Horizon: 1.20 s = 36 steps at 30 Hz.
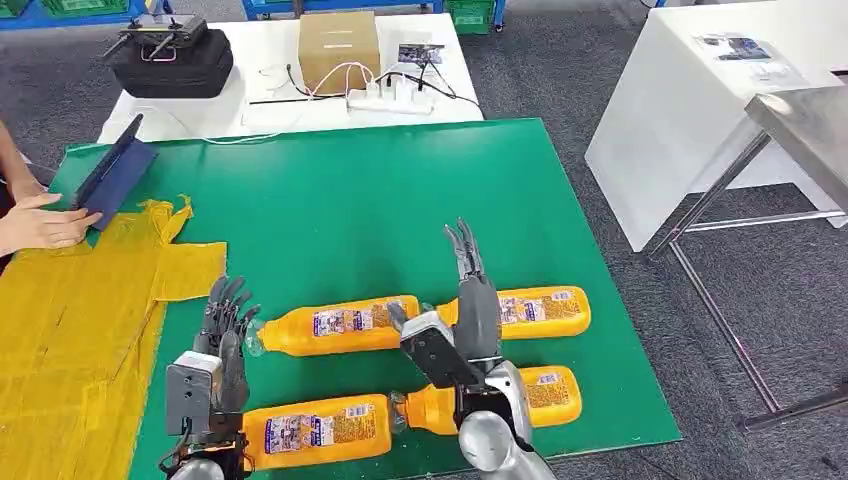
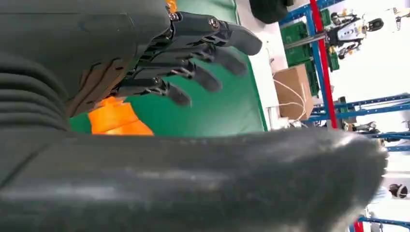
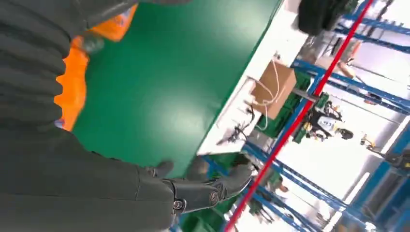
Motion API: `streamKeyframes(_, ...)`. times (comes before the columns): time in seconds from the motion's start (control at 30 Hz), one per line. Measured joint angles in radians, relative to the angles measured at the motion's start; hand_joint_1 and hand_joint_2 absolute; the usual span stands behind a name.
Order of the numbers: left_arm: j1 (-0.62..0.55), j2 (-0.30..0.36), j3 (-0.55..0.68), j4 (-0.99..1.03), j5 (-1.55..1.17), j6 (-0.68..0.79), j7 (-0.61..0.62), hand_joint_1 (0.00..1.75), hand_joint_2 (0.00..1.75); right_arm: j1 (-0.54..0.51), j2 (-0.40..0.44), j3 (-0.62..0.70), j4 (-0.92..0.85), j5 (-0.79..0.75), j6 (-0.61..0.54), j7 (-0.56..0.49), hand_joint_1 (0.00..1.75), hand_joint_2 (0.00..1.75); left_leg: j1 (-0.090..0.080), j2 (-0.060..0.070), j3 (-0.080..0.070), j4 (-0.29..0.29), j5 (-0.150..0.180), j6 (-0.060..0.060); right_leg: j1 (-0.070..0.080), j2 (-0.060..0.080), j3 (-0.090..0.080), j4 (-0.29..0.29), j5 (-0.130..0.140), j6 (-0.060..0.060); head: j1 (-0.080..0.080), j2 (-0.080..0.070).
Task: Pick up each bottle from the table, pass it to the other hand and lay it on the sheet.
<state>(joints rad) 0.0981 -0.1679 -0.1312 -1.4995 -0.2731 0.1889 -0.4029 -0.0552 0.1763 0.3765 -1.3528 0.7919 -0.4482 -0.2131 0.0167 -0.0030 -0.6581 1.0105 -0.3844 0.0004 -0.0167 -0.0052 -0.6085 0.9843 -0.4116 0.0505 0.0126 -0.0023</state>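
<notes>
Lying flat on the green mat [image 1: 400,200]: four orange bottles, two rows of two. Far row: far-left bottle [image 1: 335,326], far-right bottle [image 1: 545,308]. Near row: near-left bottle [image 1: 315,425], near-right bottle [image 1: 545,392]. Yellow sheet [image 1: 70,320] overlaps the mat's left edge; no bottle on it. Left hand [image 1: 225,330] holds nothing, fingers spread, beside the far-left bottle's cap. Right hand [image 1: 470,300] holds nothing, fingers extended straight, above the gap between the far-row bottles. A person's hand [image 1: 40,222] rests on the sheet's far end, touching a blue folder [image 1: 115,170]
</notes>
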Motion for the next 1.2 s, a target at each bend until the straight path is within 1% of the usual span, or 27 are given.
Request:
streamKeyframes(0.1,-0.009,0.000,0.004,-0.004,-0.011,-0.023,0.013,0.00,1.75,-0.047,-0.015,0.043,0.041,0.254,0.018,0.093,0.00,1.75,0.000,0.000,0.000,0.000,0.000,0.000,0.000,0.000,0.000,0.000,0.000,0.000,0.000,0.000)
streamKeyframes(0.17,-0.020,0.000,0.006,-0.004,-0.011,-0.038,0.016,0.00,1.75,-0.092,-0.029,0.084,0.084,0.363,0.069,0.133,0.00,1.75,0.000,0.000,0.000,0.000,0.001,0.000,0.000,0.000,0.000,0.000,0.000,0.000,0.000,0.000)
streamKeyframes(0.23,-0.032,-0.002,0.007,-0.004,-0.011,-0.049,0.017,0.00,1.75,-0.140,-0.042,0.131,0.149,0.426,0.094,0.157,0.00,1.75,0.000,0.000,0.000,0.000,0.002,0.000,0.000,0.000,0.000,0.000,0.001,0.000,0.000,0.000)
streamKeyframes(0.33,-0.040,-0.006,0.012,-0.004,-0.011,-0.052,0.018,0.00,1.75,-0.184,-0.055,0.174,0.210,0.439,0.102,0.164,0.00,1.75,0.000,0.000,0.000,0.000,0.002,0.000,0.000,-0.001,0.000,0.000,0.001,0.001,0.000,0.000)
streamKeyframes(0.43,-0.052,-0.006,0.014,-0.003,0.003,-0.066,0.013,0.00,1.75,-0.240,-0.065,0.213,0.285,0.456,0.160,0.169,0.00,1.75,0.000,0.000,0.000,0.000,0.002,0.000,0.000,0.000,0.000,0.000,0.001,0.001,0.000,0.000)
streamKeyframes(0.53,-0.086,-0.007,0.011,0.005,0.038,-0.081,-0.005,0.00,1.75,-0.326,-0.061,0.262,0.438,0.429,0.192,0.127,0.00,1.75,0.000,0.000,0.000,0.000,0.002,0.001,0.000,-0.001,0.000,0.000,0.001,0.001,0.000,0.000)
streamKeyframes(0.67,-0.126,-0.008,-0.001,0.028,0.064,-0.082,-0.024,0.00,1.75,-0.409,-0.034,0.294,0.620,0.374,0.227,0.057,0.00,1.75,0.000,0.000,0.000,0.000,0.003,0.001,0.000,-0.001,0.000,0.000,0.002,0.001,0.000,0.000)
streamKeyframes(0.73,-0.147,-0.007,-0.011,0.042,0.077,-0.079,-0.035,0.00,1.75,-0.438,-0.016,0.306,0.698,0.358,0.261,0.055,0.00,1.75,0.000,0.000,0.000,0.000,0.003,0.001,0.000,-0.001,0.000,0.000,0.002,0.001,0.000,0.000)
streamKeyframes(0.83,-0.165,-0.007,-0.024,0.058,0.087,-0.070,-0.043,0.00,1.75,-0.462,0.000,0.317,0.790,0.351,0.288,0.093,0.00,1.75,0.000,-0.001,0.000,0.000,0.003,0.001,0.000,-0.001,0.000,0.000,0.002,0.001,0.000,0.000)
streamKeyframes(0.93,-0.175,-0.006,-0.035,0.068,0.097,-0.063,-0.049,0.00,1.75,-0.482,0.000,0.320,0.848,0.348,0.285,0.106,0.00,1.75,0.000,0.000,-0.001,0.000,0.003,0.001,0.000,-0.001,0.000,0.000,0.002,0.001,0.000,0.000)
streamKeyframes(1.2,-0.185,-0.006,-0.046,0.084,0.098,-0.063,-0.051,0.00,1.75,-0.514,0.005,0.325,0.911,0.345,0.284,0.107,0.00,1.75,0.000,0.000,0.000,0.000,0.003,0.001,0.000,-0.001,0.000,0.000,0.002,0.001,0.000,0.000)
